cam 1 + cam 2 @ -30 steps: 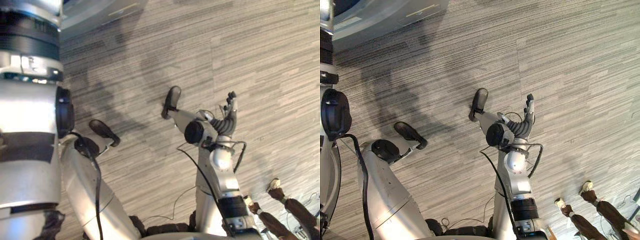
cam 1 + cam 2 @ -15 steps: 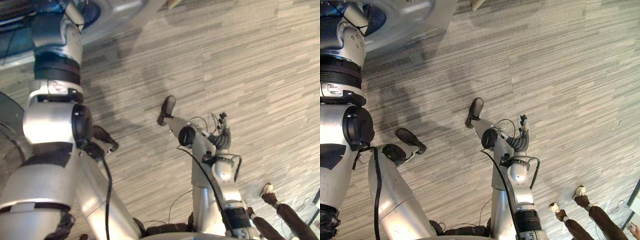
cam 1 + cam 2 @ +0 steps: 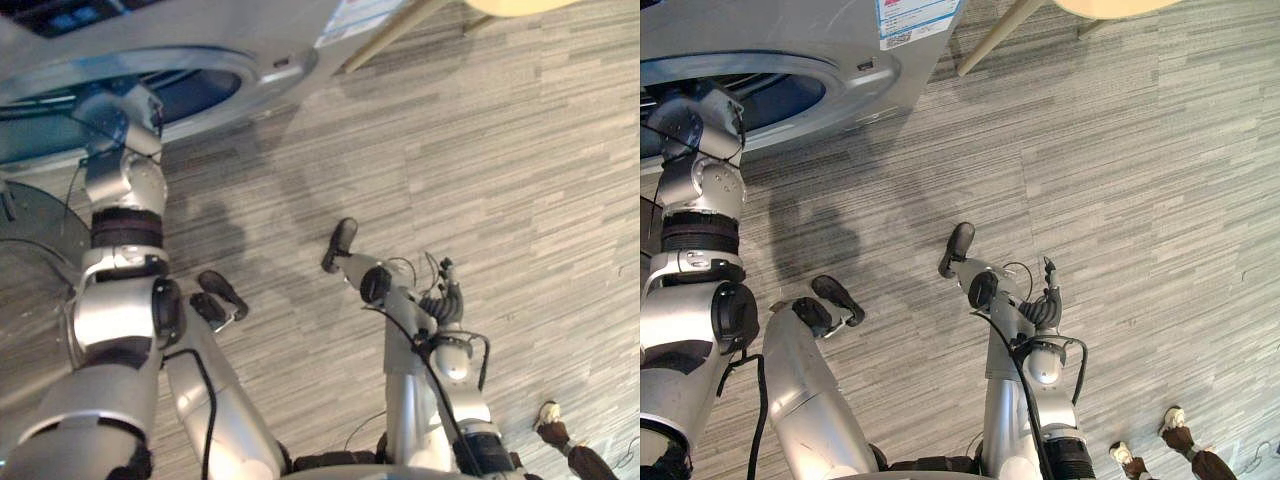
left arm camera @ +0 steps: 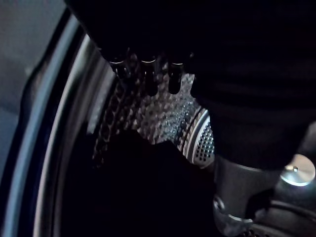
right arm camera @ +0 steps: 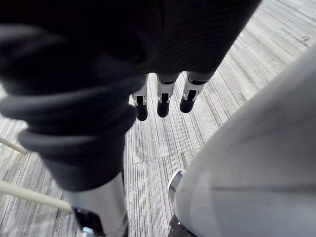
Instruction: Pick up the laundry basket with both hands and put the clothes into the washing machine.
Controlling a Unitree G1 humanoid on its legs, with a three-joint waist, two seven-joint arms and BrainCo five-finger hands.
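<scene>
The washing machine stands at the upper left with its round opening facing me. My left arm reaches up to that opening, and my left hand is inside it. In the left wrist view its fingers are straight and hold nothing, with the perforated steel drum wall just past them; the drum's inside is dark. My right hand hangs low by my side over the floor. Its fingers are straight and empty.
A pale round table top and its slanted leg stand right of the machine. The open round door shows at the far left. A person's shoes are at the lower right on the striped grey floor.
The camera has tilted up, bringing the washing machine's front and opening into view. My left arm has stretched up to the drum opening. The right hand stays low by my side.
</scene>
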